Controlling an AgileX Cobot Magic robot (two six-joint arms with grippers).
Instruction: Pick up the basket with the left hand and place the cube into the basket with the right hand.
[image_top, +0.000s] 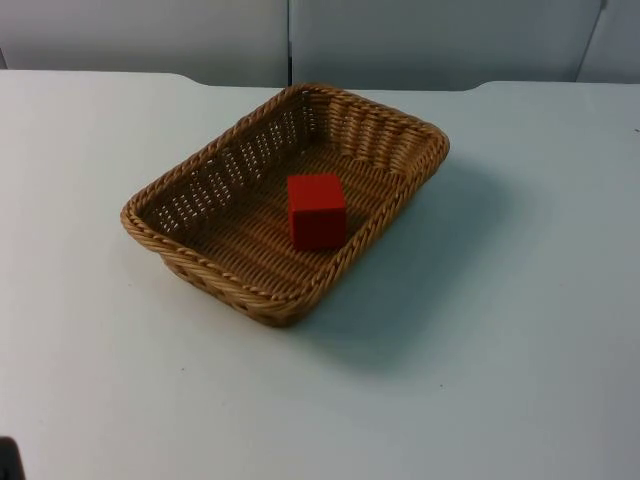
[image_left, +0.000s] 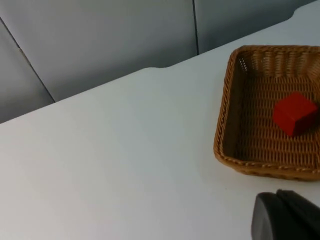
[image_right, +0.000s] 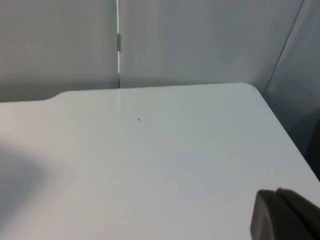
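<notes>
A rectangular wicker basket (image_top: 207, 152) stands on the white table, turned at an angle, a little left of the middle. A red cube (image_top: 316, 210) lies inside it on the woven floor, near the centre. In the left wrist view the basket (image_left: 226, 107) and the cube (image_left: 295, 114) lie ahead, and the left gripper (image_left: 285, 217) is held back over bare table, apart from the basket's rim. The right gripper (image_right: 285, 215) is over bare table at the front right, away from the basket. Neither gripper holds anything that I can see.
The grey partition wall (image_top: 400, 40) closes off the table's far edge just behind the basket. The white table top (image_top: 500, 350) spreads bare to the front and right. The table's rounded far right corner (image_right: 250, 87) lies ahead of the right gripper.
</notes>
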